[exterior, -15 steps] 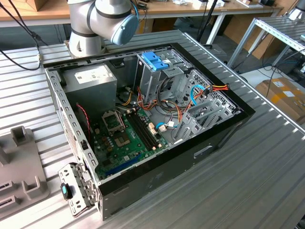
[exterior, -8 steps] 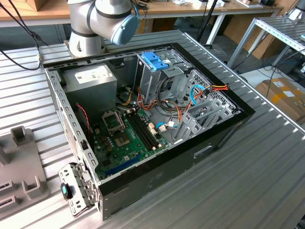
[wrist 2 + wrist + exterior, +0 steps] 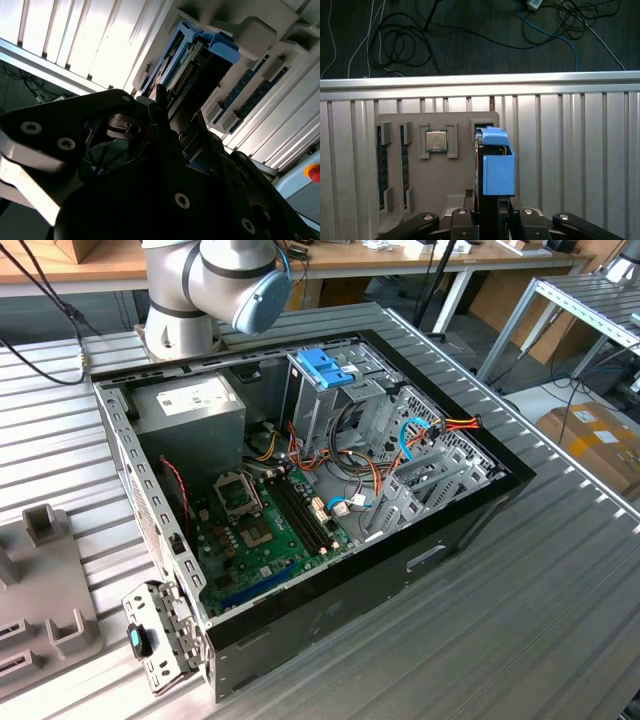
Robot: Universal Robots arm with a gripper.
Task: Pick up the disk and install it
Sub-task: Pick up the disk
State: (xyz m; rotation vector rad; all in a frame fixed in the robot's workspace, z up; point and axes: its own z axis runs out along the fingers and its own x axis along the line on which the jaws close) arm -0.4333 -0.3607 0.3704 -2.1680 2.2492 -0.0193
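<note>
In both wrist views my gripper [image 3: 492, 202] is shut on the disk [image 3: 490, 165], which I see edge-on. The disk's dark body stands straight out from between the fingers, and a blue plastic rail [image 3: 498, 172] runs along its side. It hangs over a grey fixture plate [image 3: 435, 175], close to an empty slot [image 3: 481, 125] at the plate's far edge. In the second wrist view the disk [image 3: 192, 75] shows its connector edge and blue rail end [image 3: 222, 46] past the black gripper [image 3: 170, 122]. In the exterior view the open computer case [image 3: 480, 502] lies on the ribbed table.
The fixture plate carries a processor chip [image 3: 436, 141] and two memory sticks [image 3: 382, 165]. Inside the case are a drive cage with a blue bracket [image 3: 325, 368], a grey power-supply box [image 3: 190, 405], the green board [image 3: 260, 535] and loose cables. The arm's base [image 3: 180, 325] stands behind the case.
</note>
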